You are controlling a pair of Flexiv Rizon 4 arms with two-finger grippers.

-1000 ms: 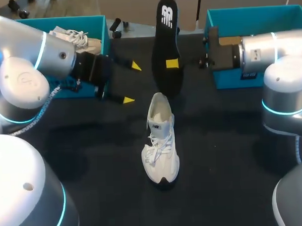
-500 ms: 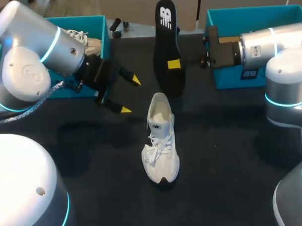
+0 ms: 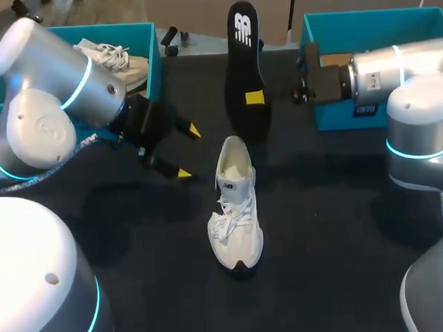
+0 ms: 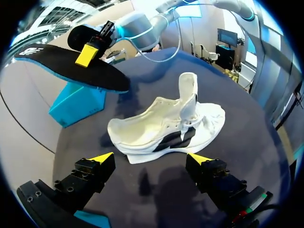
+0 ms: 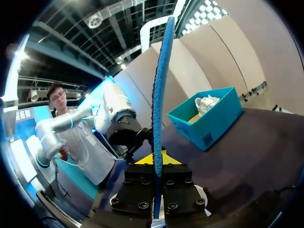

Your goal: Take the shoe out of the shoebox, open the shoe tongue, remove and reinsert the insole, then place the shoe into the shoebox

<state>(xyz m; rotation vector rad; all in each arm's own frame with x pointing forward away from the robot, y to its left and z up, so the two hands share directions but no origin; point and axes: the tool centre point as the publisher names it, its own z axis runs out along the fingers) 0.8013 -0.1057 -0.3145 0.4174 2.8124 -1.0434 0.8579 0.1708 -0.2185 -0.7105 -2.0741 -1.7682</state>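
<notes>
Right gripper (image 3: 254, 98) pinches black insole (image 3: 245, 63) above the table (image 3: 339, 205); white logo near its far end. Left gripper (image 3: 188, 151) spread wide, just beside white shoe (image 3: 235, 205) standing on table, tongue raised.

furniture: one table (image 3: 342, 278) | top: black, matte | light: soft shadows on its surface

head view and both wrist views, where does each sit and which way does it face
Head view: above and behind the robot, looking down on the table; left arm and right arm enter from the sides.
Left wrist view: on that wrist, looking past the open left pincer at the shoe.
Right wrist view: on that wrist, looking along the right pincer, shut on the insole seen edge-on.
Shared: head and left wrist views both show shoe and insole.
</notes>
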